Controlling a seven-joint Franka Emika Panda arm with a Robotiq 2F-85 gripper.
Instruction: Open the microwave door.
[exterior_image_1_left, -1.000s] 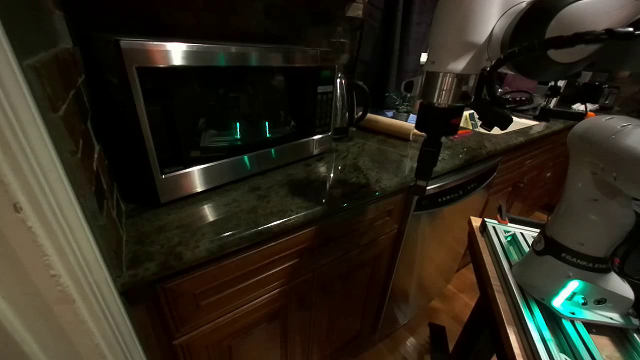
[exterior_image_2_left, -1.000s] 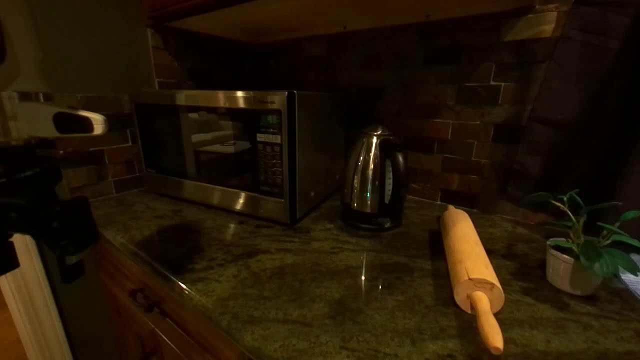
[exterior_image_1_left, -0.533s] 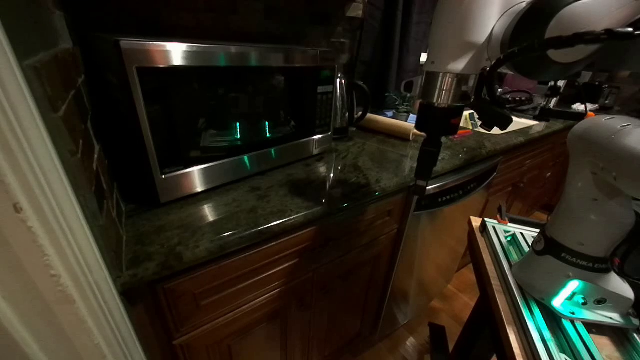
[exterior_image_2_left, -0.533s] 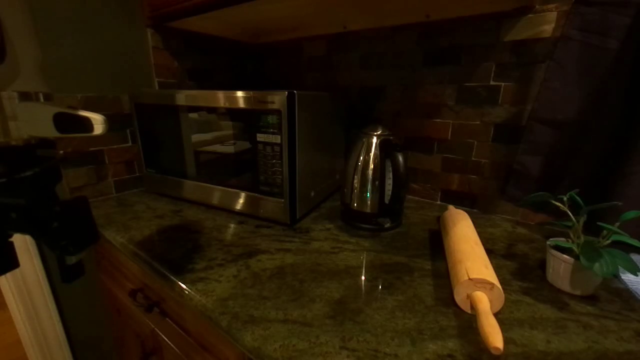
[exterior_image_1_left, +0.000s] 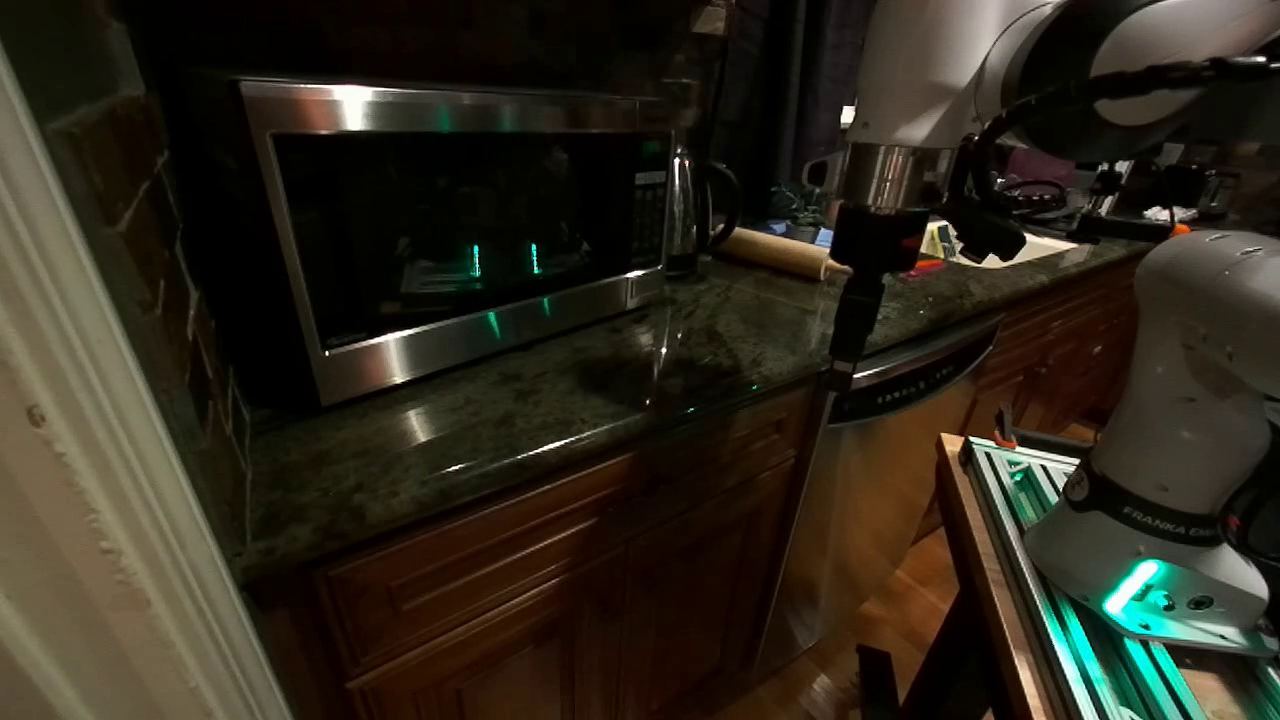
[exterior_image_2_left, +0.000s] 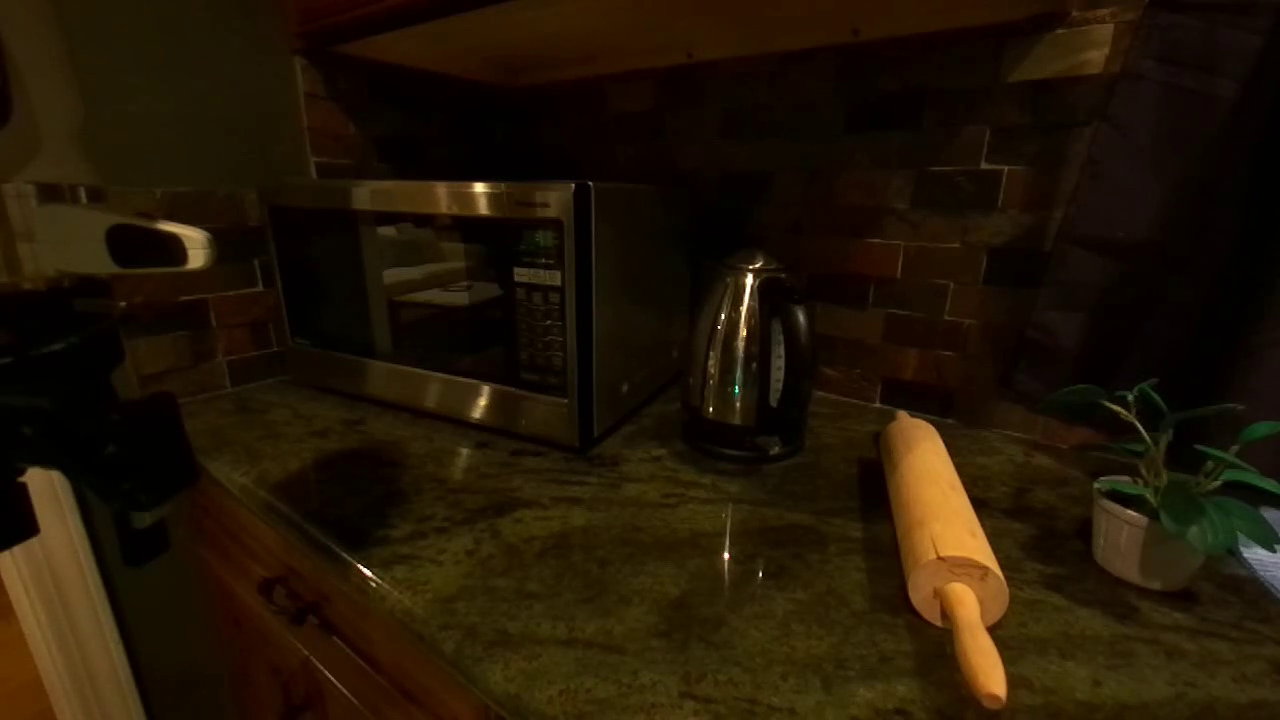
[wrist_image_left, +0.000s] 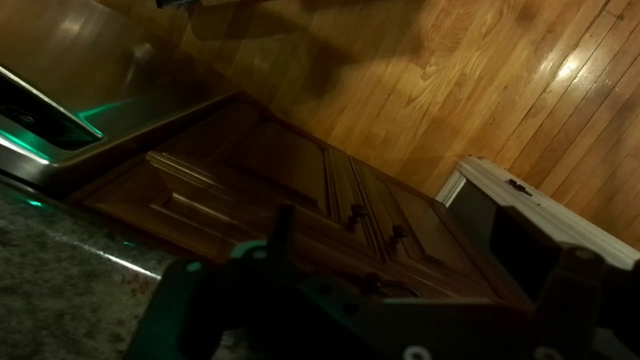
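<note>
Dim kitchen, dark stone desk (exterior_image_1_left: 540, 400). Microwave door (exterior_image_1_left: 440, 215) closed, near rear corner. Gripper (exterior_image_1_left: 843, 365) near front edge, well off door, jaws apart. Likely approach stage; next should be reach across desk to door front.

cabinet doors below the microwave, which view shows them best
The wrist view: both cabinet doors face the camera there, and their knobs show. Both exterior views show only dark parts of them, cut off at the bottom edge, knobs hard to make out.
</note>
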